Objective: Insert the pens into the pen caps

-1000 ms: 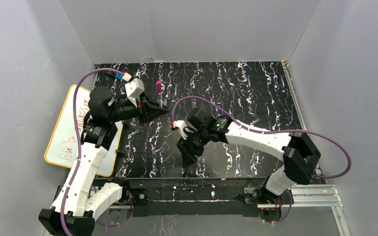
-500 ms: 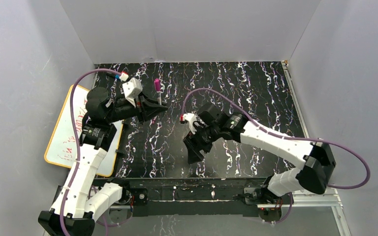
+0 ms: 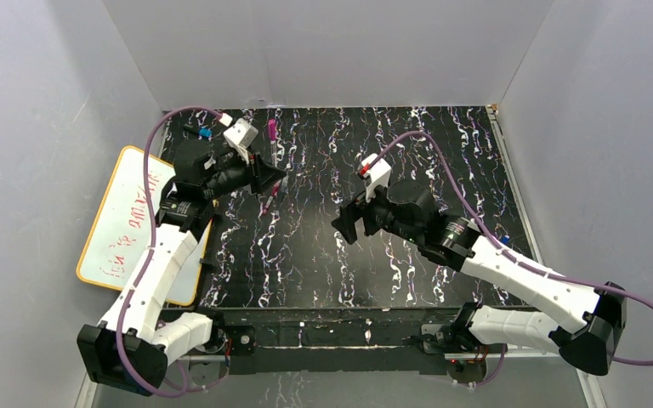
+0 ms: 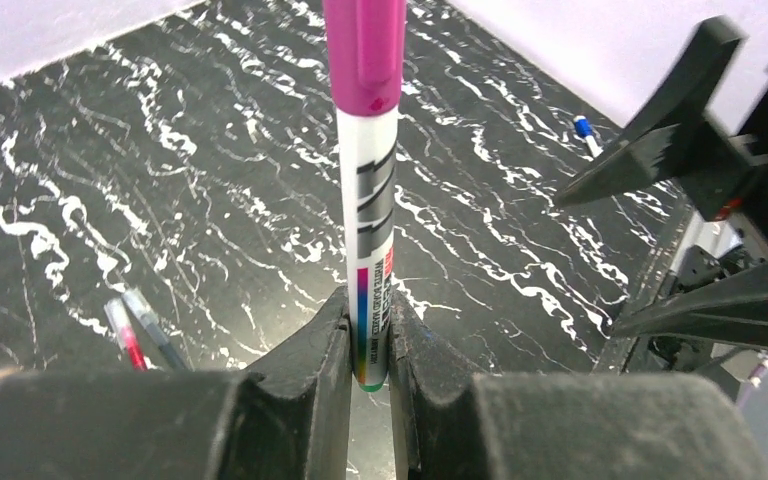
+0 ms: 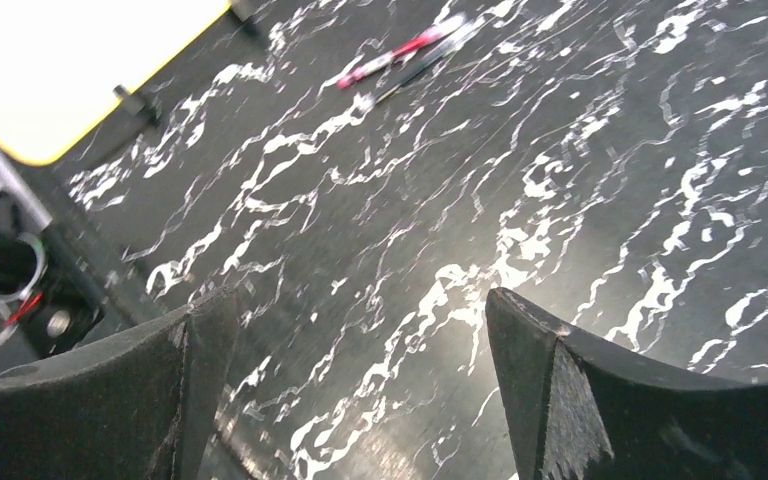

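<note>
My left gripper (image 3: 265,176) (image 4: 368,340) is shut on the lower end of a white-barrelled pen (image 4: 372,200). The pen stands upright above the mat with a magenta pen cap (image 4: 363,50) (image 3: 272,134) on its top end. Two more pens (image 3: 268,201) (image 5: 400,55) (image 4: 135,335) lie side by side on the black marbled mat, just under and in front of the left gripper; one is red and white, the other dark. My right gripper (image 3: 346,224) (image 5: 360,340) hovers over mid-mat, open wide, nothing between its fingers.
A yellow-rimmed whiteboard (image 3: 127,221) (image 5: 80,60) lies at the mat's left edge under the left arm. A short black object with a blue tip (image 3: 201,133) rests at the far left corner. Grey walls close in the back and both sides.
The right gripper has opened wide and risen, moving mostly toward the back of the mat. The left gripper, still holding the capped pen, shifted slightly toward the back.
</note>
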Tool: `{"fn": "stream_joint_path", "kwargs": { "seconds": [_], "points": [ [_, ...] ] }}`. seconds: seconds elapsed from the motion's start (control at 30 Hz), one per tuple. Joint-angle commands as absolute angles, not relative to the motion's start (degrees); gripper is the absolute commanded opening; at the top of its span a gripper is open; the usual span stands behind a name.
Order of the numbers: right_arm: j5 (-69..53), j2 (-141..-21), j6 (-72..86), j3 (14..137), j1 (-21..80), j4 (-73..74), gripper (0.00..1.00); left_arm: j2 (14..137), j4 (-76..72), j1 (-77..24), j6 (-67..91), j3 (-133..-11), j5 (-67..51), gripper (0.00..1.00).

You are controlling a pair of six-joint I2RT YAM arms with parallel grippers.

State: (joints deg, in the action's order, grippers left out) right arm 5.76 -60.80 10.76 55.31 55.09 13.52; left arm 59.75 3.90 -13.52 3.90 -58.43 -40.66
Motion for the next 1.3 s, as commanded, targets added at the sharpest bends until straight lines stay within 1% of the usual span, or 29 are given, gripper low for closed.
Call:
{"fn": "stream_joint_path", "kwargs": {
  "seconds": [0.0, 0.1, 0.2, 0.3, 0.5, 0.63, 0.93, 1.07, 1.27],
  "points": [
    [16.33, -61.90, 11.59, 55.67, 55.01, 6.25, 0.99, 60.73, 4.37, -13.60, 5.55, -57.46, -33.23, 0.00],
    [20.57, -64.05, 15.40, 57.16, 54.96, 9.58, 0.99, 62.18, 7.37, -13.59, 5.50, -57.33, -26.48, 0.00],
    [19.30, -65.30, 15.15, 57.58, 54.96, 11.50, 0.99, 65.80, 13.60, -13.69, 4.98, -59.29, -20.62, 0.00],
    [18.52, -65.41, 14.86, 56.91, 55.00, 11.86, 0.99, 69.47, 18.23, -14.53, 4.81, -60.53, -17.18, 0.00],
    [17.62, -64.19, 13.88, 55.20, 54.95, 12.04, 0.99, 73.97, 20.83, -20.03, 4.06, -59.91, -7.94, 0.00],
    [16.68, -64.16, 13.45, 54.80, 54.96, 12.57, 0.99, 79.86, 22.10, -24.63, 4.25, -61.99, -2.95, 0.00],
    [15.22, -61.96, 12.91, 53.00, 54.97, 14.11, 0.99, 94.28, 26.74, -26.09, 7.36, -72.25, 2.82, 0.00],
    [14.74, -60.26, 13.41, 51.06, 54.98, 13.80, 0.99, 100.91, 28.27, -26.06, 9.31, -75.30, 2.56, 0.00],
    [15.61, -57.55, 13.53, 48.36, 55.02, 13.90, 0.99, 106.43, 29.59, -26.10, 12.41, -78.23, 1.87, 0.00]
  ]
}}
